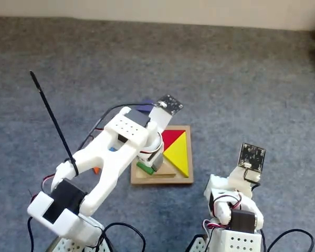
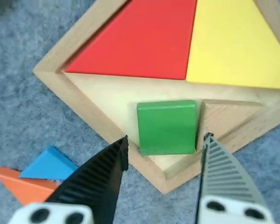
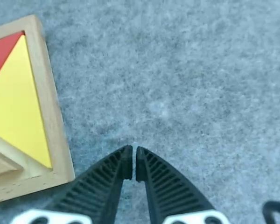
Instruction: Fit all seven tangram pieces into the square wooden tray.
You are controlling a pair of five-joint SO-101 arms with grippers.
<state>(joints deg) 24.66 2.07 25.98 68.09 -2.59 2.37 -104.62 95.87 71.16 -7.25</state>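
Over the near corner of the square wooden tray (image 2: 60, 79), the left tool (image 2: 165, 142) hangs released, one finger on each side of the green square (image 2: 167, 126), small gap both sides, not clamped

Green square lies inside the tray, in the corner area, just beside a plain wood triangle (image 2: 226, 116) that also sits in the tray against the rim

Red triangle (image 2: 135, 42) and yellow triangle (image 2: 233, 42) are seated in the tray, short edges touching, filling the half away from the tool; bare tray floor between them and the green square

Blue piece (image 2: 49, 163) and orange piece (image 2: 23, 186) lie outside the tray on the grey tabletop (image 1: 226, 79), touching or overlapping each other, near the tray's outer edge

High view: left arm reaches across the tray's (image 1: 163, 181) left side, green square (image 1: 144, 168) peeks out under it; dark blue piece (image 1: 144, 105) lies on the tabletop beyond the tray, partly hidden by the arm

Right tool (image 3: 133, 161) is clenched on nothing, tips together, above bare tabletop just beside the tray's (image 3: 44, 93) rim; the yellow triangle (image 3: 14, 112) is inside that rim
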